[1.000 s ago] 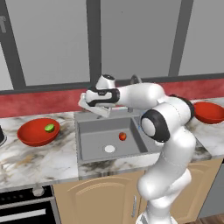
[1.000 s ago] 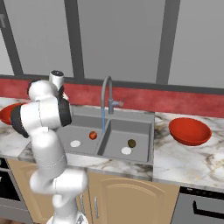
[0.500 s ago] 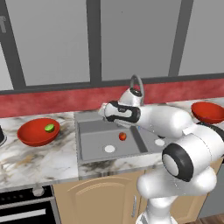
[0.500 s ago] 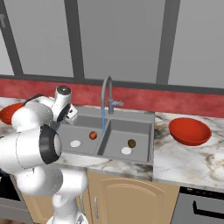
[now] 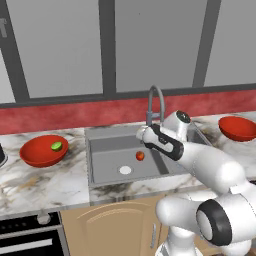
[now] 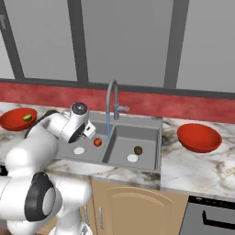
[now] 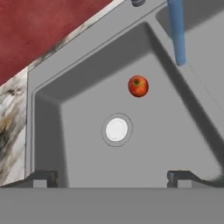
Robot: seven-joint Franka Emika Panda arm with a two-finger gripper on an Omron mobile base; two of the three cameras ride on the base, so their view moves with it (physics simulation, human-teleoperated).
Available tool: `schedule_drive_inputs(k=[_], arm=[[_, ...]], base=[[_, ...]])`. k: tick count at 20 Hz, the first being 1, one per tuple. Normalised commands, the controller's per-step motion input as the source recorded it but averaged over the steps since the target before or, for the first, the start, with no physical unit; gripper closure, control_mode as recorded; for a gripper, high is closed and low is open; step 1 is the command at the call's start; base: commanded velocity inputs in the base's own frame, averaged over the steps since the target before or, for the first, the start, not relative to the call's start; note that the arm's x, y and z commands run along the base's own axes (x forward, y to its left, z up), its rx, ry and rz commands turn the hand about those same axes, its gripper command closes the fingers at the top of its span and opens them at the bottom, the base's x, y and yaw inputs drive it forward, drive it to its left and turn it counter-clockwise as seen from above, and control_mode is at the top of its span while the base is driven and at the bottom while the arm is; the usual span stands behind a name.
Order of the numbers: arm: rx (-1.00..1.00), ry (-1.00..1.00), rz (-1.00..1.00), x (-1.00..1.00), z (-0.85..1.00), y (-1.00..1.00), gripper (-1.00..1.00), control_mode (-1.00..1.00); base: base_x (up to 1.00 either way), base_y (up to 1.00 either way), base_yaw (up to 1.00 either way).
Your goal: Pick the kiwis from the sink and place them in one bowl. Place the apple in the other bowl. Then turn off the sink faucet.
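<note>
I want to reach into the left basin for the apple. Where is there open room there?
Bare floor lies all round the white drain, towards the near and left walls. The apple sits alone beyond it. It is tighter near the divider, where the water stream falls.

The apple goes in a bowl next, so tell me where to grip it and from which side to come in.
Grip the apple across its widest middle, coming straight down from above. It is a small round fruit lying free on the flat floor of the left sink basin, clear of the drain and the walls, so both fingers should fit beside it. The open gripper already looks down into that basin.
</note>
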Motion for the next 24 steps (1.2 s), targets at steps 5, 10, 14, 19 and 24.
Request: schedule_drive_inputs(k=[5, 10, 14, 19, 24], arm=[[-0.10, 0.00, -0.10, -0.01, 0.10, -0.78, -1.00, -1.00], [-0.03, 0.06, -0.09, 0.00, 0.06, -0.96, -1.00, -1.00], [0.07, 0.15, -0.05, 0.00, 0.00, -1.00, -1.00, -1.00], [0.14, 0.16, -0.01, 0.01, 0.00, -0.86, -1.00, -1.00], [0.04, 0.15, 0.00, 0.18, -0.02, -0.45, -1.00, -1.00]], base=[[0.00, 0.00, 0.00], [0.00, 0.00, 0.00], [0.00, 0.00, 0.00], [0.00, 0.00, 0.00], [0.00, 0.00, 0.00]])
